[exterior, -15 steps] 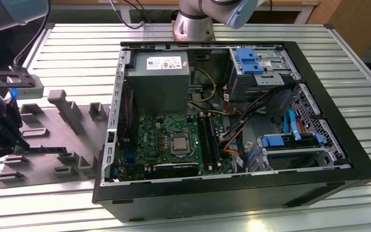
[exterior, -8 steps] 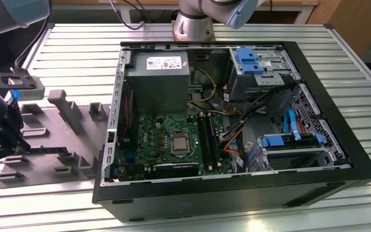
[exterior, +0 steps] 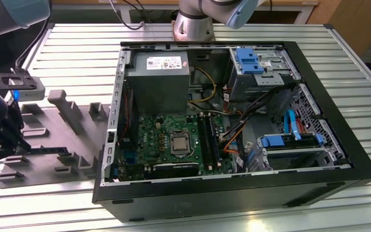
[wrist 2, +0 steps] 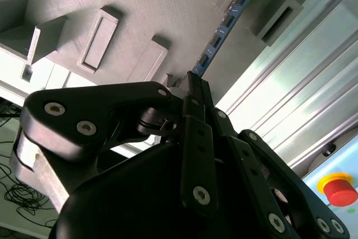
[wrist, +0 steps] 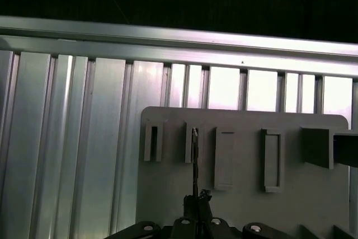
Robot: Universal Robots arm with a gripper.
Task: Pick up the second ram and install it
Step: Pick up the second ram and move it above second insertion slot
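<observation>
The second ram (exterior: 47,151) is a long, thin, dark stick standing on edge over the grey holder tray (exterior: 44,137) at the exterior view's left. My gripper (exterior: 10,145) is at the stick's near end and is shut on it. In the second wrist view the black fingers (wrist 2: 193,138) meet on the ram (wrist 2: 224,26), whose far end reaches a slotted block of the tray (wrist 2: 140,4). The first wrist view shows the ram (wrist: 194,160) edge-on, running from my gripper (wrist: 197,202) across the tray (wrist: 291,205).
An open black computer case (exterior: 237,193) lies at the exterior view's right. Inside it are a green motherboard (exterior: 153,140) with long black slots (exterior: 206,140) and a grey power supply (exterior: 158,82). Orange and black cables (exterior: 234,140) run beside the slots. A ribbed metal table (exterior: 76,53) lies underneath everything.
</observation>
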